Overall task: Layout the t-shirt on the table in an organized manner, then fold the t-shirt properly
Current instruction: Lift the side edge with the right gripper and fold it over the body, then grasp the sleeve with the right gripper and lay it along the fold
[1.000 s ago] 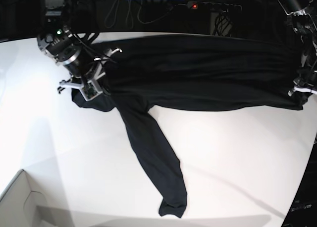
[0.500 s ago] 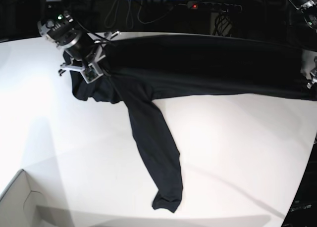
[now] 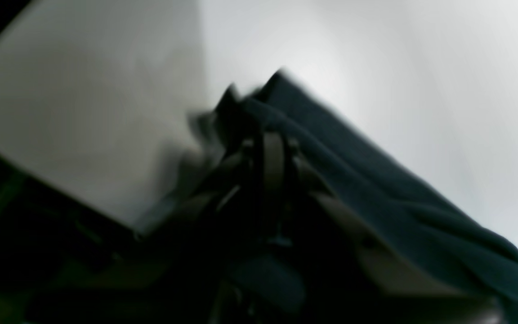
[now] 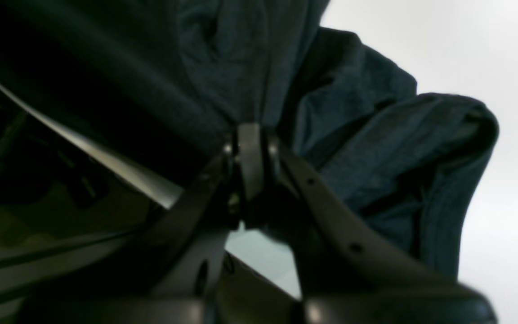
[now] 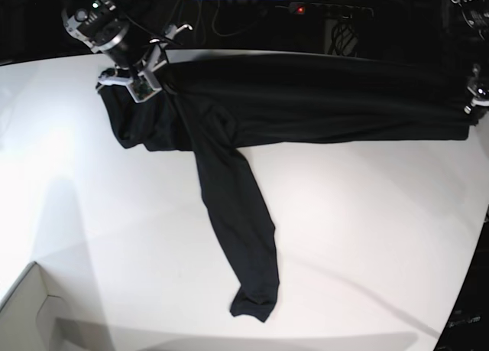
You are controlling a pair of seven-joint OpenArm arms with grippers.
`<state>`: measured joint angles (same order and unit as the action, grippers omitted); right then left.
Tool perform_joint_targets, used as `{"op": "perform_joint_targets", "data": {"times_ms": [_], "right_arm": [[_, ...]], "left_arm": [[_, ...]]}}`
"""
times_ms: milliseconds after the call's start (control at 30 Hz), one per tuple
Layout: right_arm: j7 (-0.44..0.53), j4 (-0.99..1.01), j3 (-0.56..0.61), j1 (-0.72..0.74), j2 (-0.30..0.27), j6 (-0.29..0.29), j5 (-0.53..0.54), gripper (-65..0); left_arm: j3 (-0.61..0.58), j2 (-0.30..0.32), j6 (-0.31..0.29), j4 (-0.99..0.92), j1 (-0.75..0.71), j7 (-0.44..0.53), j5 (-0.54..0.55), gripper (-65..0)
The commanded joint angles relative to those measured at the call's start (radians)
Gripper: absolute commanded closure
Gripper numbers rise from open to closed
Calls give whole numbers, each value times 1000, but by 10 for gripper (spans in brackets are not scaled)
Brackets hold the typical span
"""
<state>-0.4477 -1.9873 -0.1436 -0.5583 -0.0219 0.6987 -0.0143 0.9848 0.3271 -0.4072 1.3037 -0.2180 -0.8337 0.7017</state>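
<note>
Compared with the earlier base views, both arms have carried the t-shirt (image 5: 306, 99) toward the far edge of the table (image 5: 367, 236), and the hanging sleeve (image 5: 237, 221) has been drawn along, its cuff now lying further from the near edge. At present the garment's body is stretched in a dark band along the far edge, spanning nearly from the far left corner to the right edge, while the one visible sleeve trails diagonally toward the near edge. The right gripper (image 5: 136, 79), at the far left in the base view, has its fingers closed on a bunched fold of fabric; the right wrist view confirms the right gripper (image 4: 251, 148) pinching cloth. The left gripper (image 5: 475, 99), at the right edge, is likewise clamped on the shirt's other end, and the left wrist view, though blurred, shows cloth caught at the left gripper (image 3: 273, 153). Principal risk, in my judgement: the body sits so near the far edge that further travel could drag it off the tabletop. Second, tension between the two grips could pull thin fabric out of one pinch. Third, the trailing sleeve may stay skewed or fold beneath the body, spoiling the layout. A white box corner (image 5: 30, 313) at the near left corner lies well apart.
</note>
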Motion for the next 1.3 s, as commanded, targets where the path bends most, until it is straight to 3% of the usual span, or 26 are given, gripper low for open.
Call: {"op": "perform_joint_targets", "data": {"times_ms": [0,467,567,700,800,1033,1267], "right_arm": [[22,-13,-4,-6,-3,-1,17,0],[11,64,2,-9,-5,-1,15,-7],[11,70,0,-9,-6,-1,15,-100],[11,66,-8,-10,-6,-1,15,-234],[13,47,-21,-9,-6,-1,15,-285],[19,-27,-66,28,26,-1,20,-290],[-30,9,17,249,67,-1,15,-291]], "left_arm": [[7,23,-3,1,7,21,19,0],[1,31,-5,-169,42,21,19,-2],[0,31,-5,-166,42,20,19,-42],[0,31,-5,-166,44,20,19,-176],[0,28,-5,-166,61,18,19,-241],[3,30,-5,-155,62,9,29,-242],[4,31,-5,-155,62,-17,29,-242]]}}
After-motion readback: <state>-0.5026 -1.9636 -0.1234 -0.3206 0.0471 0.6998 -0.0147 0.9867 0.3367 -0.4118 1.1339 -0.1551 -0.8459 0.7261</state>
